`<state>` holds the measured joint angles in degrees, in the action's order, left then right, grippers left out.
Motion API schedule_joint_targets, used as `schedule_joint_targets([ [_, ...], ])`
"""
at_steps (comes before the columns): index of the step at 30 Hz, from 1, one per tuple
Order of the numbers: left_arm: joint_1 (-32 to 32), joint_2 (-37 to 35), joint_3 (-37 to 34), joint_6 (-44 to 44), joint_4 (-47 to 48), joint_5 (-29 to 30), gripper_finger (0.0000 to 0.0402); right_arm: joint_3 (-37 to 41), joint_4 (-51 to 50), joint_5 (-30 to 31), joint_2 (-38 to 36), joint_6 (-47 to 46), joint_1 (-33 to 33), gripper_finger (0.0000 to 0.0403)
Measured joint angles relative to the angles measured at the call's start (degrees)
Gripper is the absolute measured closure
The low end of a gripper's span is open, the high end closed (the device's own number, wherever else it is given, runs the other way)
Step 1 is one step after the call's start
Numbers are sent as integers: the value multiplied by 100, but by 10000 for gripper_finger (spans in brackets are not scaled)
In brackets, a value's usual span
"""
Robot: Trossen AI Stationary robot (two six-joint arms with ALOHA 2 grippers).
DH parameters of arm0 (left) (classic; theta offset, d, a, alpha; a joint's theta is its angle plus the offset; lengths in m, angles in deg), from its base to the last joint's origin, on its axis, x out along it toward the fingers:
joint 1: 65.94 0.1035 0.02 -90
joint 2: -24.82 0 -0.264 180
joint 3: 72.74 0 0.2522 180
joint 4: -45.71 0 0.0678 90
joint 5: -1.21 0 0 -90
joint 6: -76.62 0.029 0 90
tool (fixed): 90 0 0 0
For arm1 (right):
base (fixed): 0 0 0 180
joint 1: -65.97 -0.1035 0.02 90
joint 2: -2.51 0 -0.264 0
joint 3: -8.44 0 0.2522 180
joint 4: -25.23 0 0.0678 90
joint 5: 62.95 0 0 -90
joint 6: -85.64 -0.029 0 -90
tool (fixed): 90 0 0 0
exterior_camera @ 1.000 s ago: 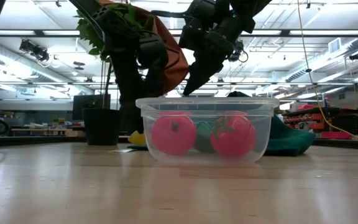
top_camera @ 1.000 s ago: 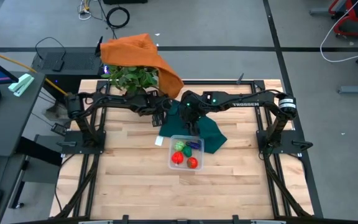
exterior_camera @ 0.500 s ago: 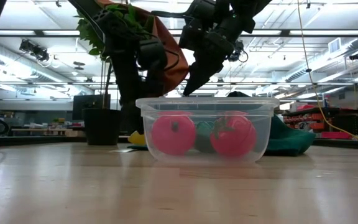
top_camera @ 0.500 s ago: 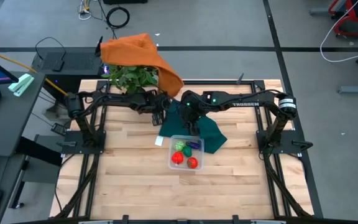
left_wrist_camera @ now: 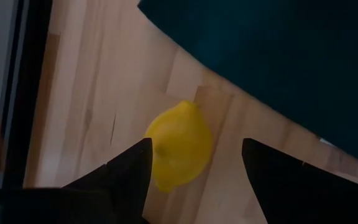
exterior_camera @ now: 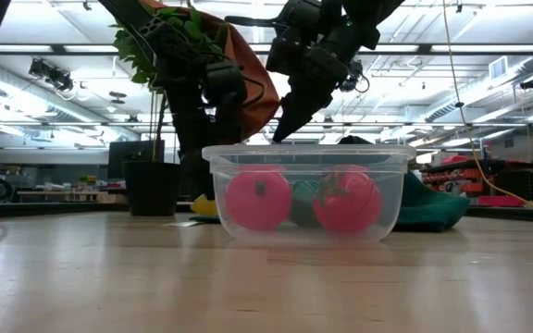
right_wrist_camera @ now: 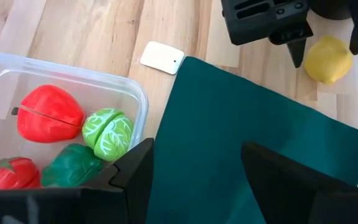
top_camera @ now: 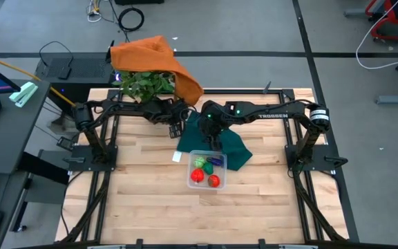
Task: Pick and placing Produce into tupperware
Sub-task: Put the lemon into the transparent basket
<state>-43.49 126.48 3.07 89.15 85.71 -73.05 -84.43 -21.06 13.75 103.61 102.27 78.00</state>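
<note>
A yellow lemon (left_wrist_camera: 179,144) lies on the wooden table beside the edge of a dark teal cloth (right_wrist_camera: 247,124). My left gripper (left_wrist_camera: 196,143) is open, pointing steeply down, with one finger on each side of the lemon (right_wrist_camera: 328,59). I cannot tell whether a finger touches it. The clear tupperware (top_camera: 207,169) stands on the table and holds a red piece (right_wrist_camera: 48,115), a light green one (right_wrist_camera: 107,132), a dark green one (right_wrist_camera: 73,163) and a tomato (right_wrist_camera: 8,173). My right gripper (right_wrist_camera: 196,147) is open and holds nothing, above the cloth beside the tupperware's far side.
A small white block (right_wrist_camera: 162,57) lies on the table between the tupperware and the lemon. A potted plant (top_camera: 147,84) with an orange cloth (top_camera: 157,59) draped over it stands at the far edge behind my left arm. Bare wood lies toward the near edge.
My left gripper has turned slightly at the wrist over the lemon, and its fingers stand as wide apart as before. The lemon, the tupperware and my right gripper have kept still.
</note>
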Motion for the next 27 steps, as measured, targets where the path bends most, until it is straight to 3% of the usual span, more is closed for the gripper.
schedule_joint_targets([
  [9,-20,0,0,3,-342,200,144,0,0,-9,0,-11,0,199],
  [20,-22,0,0,-10,-353,453,97,0,0,-11,0,-45,-2,199],
  [27,-314,180,-4,203,-383,904,91,-2,2,-11,0,-48,-2,199],
])
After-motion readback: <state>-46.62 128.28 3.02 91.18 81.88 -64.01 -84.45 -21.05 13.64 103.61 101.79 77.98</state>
